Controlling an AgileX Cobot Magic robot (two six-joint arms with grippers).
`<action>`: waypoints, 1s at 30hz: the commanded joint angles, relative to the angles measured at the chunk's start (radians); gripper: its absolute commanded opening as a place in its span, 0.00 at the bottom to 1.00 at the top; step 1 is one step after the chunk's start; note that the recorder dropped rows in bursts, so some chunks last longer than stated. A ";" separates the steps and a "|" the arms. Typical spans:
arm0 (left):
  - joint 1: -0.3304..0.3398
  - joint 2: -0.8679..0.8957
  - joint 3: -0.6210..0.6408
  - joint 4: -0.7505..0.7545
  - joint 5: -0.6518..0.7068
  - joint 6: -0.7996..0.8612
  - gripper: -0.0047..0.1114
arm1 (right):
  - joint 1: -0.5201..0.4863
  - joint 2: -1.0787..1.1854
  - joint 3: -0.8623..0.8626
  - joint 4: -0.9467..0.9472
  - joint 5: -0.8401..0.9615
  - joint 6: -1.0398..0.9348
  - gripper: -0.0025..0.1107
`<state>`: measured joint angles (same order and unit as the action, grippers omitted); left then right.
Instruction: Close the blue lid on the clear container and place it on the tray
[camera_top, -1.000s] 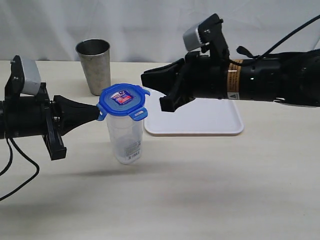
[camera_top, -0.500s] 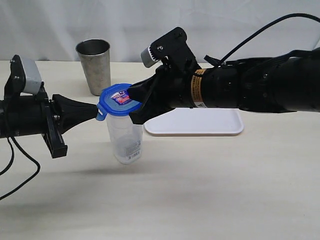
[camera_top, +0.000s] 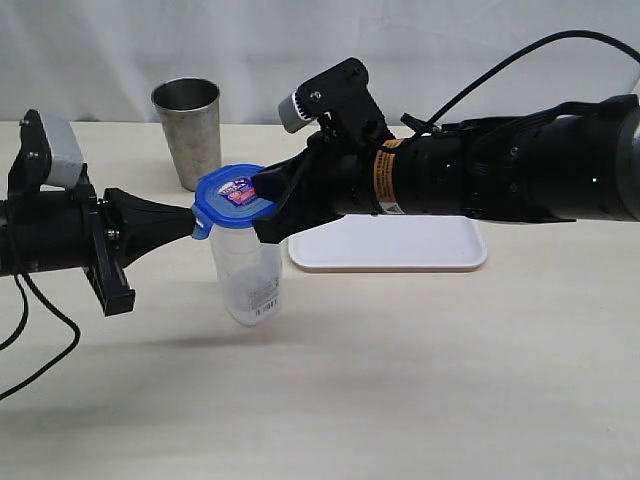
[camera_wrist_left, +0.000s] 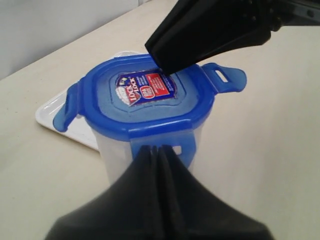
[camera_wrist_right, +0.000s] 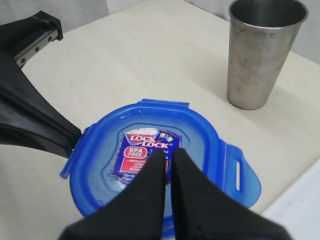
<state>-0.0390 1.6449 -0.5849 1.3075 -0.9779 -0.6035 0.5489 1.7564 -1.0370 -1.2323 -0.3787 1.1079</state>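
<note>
We count one clear container (camera_top: 248, 285), one blue lid (camera_top: 232, 195).
Left pincer (camera_wrist_left: 159, 150) grips its flap; closed right pincer (camera_wrist_right: 166, 152) has landed atop.

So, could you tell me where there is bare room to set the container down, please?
Free: the tray, bare where visible beneath the right arm, and the wide table strip nearer the camera than the clear container. Crowded: at the blue lid, where left tool and right tool meet, with the metal tumbler behind.

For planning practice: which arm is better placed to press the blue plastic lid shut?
Right: the right claw rests shut atop the blue plastic lid; the left claw is busy gripping its flap.
</note>
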 joint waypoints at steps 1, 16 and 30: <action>-0.009 -0.007 0.002 -0.046 0.000 0.000 0.04 | 0.001 0.014 0.004 -0.017 0.017 0.003 0.06; -0.009 0.036 0.002 -0.065 -0.010 -0.021 0.04 | 0.001 0.014 0.004 -0.031 0.017 0.007 0.06; 0.088 0.029 0.002 -0.023 0.022 -0.056 0.43 | 0.001 0.014 0.004 -0.040 0.017 0.006 0.06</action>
<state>0.0041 1.6729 -0.5849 1.2585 -0.9420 -0.6236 0.5489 1.7564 -1.0370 -1.2487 -0.3861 1.1118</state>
